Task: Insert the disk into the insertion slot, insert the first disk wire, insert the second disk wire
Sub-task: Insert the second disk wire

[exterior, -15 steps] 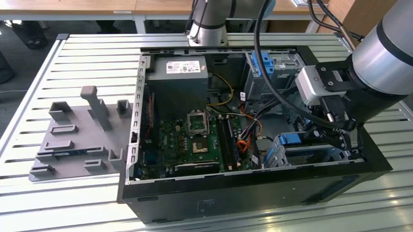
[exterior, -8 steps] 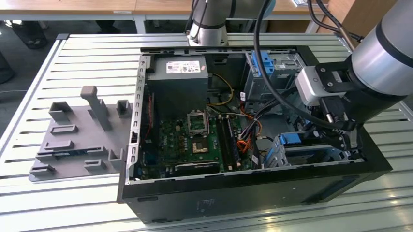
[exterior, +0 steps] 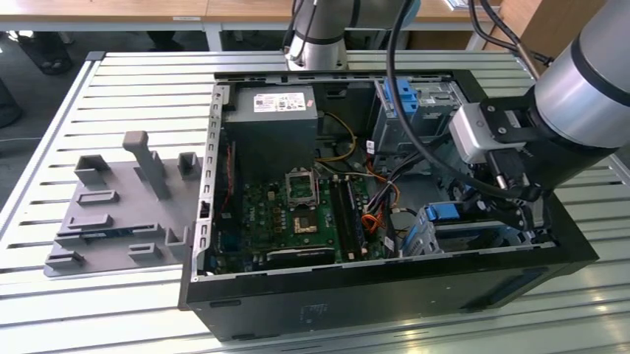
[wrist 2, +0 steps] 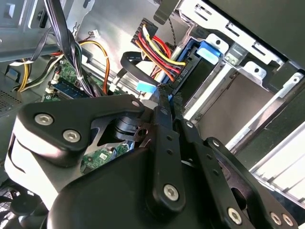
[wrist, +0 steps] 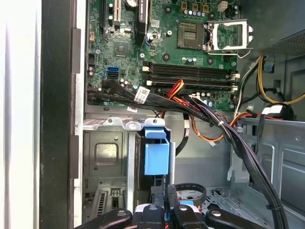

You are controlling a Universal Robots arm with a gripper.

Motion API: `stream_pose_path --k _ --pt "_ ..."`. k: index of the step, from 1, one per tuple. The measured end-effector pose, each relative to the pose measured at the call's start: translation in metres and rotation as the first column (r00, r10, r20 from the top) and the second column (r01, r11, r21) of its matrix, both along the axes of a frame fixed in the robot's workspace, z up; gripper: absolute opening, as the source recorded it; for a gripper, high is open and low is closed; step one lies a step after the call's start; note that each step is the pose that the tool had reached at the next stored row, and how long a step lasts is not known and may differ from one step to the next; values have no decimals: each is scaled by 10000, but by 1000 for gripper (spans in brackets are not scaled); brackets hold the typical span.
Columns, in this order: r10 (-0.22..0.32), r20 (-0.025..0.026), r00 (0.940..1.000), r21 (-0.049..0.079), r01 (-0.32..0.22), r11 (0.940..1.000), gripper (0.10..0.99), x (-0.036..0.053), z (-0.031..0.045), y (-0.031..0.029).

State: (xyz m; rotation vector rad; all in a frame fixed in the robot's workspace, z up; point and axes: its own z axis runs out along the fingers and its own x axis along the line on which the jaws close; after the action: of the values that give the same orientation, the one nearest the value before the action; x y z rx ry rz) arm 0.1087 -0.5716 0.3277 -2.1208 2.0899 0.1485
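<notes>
Setting: robotics lab or test workshop.
Bench: slatted metal table (exterior: 118, 96) carries an opened PC case (exterior: 394, 295), motherboard (exterior: 295, 214) exposed.
Fixture: grey parts jig (exterior: 118, 214) at 9 o'clock of the case.
Arm: robot base (exterior: 317, 44) mounted at 12 o'clock.
Background: wooden desks (exterior: 147, 11) beyond the table.

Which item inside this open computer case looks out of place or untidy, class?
Nothing looks damaged or spilled. The bundle of red, yellow and black wires drapes loosely across the green motherboard, above the blue plastic carrier tab; loose, not broken.
</notes>
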Motion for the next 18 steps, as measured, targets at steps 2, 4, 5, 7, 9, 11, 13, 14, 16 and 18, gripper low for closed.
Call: stream_pose_path --k 2,4,5,7,9,11,13,14,16,18 --pt "0 0 10000 1 0 10000 149 0 -9 0" --pt "0 0 10000 1 0 10000 149 0 -20 0" --pt "0 0 10000 0 0 10000 149 0 -25 0" --pt "0 0 10000 -4 0 10000 149 0 -28 0" --pt "0 0 10000 -4 0 10000 149 0 -30 0" --pt "0 0 10000 -1 0 10000 149 0 -32 0" --pt "0 1 10000 3 0 10000 161 0 -34 0" --pt "0 1 10000 2 0 10000 161 0 -35 0" --pt "0 0 10000 2 0 10000 224 0 -31 0" --pt "0 0 10000 1 0 10000 224 0 -7 0"
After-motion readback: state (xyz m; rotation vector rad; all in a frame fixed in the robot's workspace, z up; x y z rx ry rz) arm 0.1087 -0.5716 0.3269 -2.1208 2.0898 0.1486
